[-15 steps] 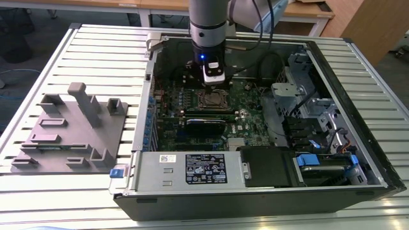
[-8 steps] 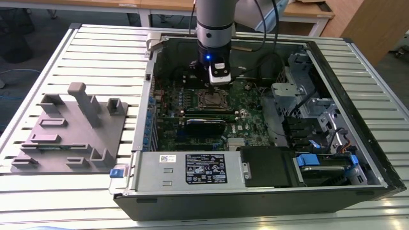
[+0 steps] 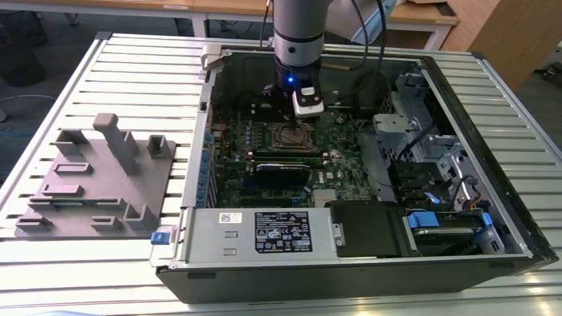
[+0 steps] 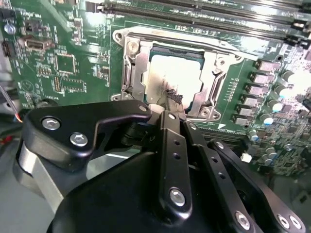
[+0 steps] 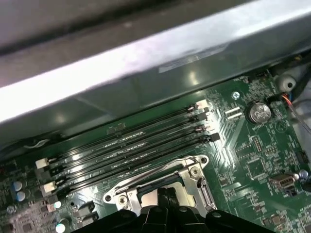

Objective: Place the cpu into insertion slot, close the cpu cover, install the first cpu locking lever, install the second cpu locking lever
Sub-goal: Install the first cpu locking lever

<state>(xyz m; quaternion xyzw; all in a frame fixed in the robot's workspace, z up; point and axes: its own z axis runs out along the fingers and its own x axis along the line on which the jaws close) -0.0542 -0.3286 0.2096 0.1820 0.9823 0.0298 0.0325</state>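
The cpu (image 4: 167, 73), a dull silver square, sits in the insertion slot (image 3: 290, 137) on the green motherboard inside the open computer case. The cpu cover (image 4: 132, 73), a silvery frame with a cut-out middle, appears to lie flat around it. A thin silvery bar (image 4: 194, 41) runs along one side of the socket. My gripper (image 4: 172, 98) is shut, its black fingertips together and down at the edge of the cpu face, with nothing visible between them. In the exterior view the gripper (image 3: 294, 125) hangs straight over the socket. The first wrist view shows the gripper (image 5: 165, 194) at the socket frame (image 5: 194, 172).
Long black memory slots (image 5: 131, 150) lie beside the socket. The case wall (image 5: 146, 63) rises close behind them. A power supply (image 3: 263, 234) and drive cage (image 3: 430, 164) fill the case's near and right parts. A grey fixture plate (image 3: 97, 178) rests at the exterior view's left.
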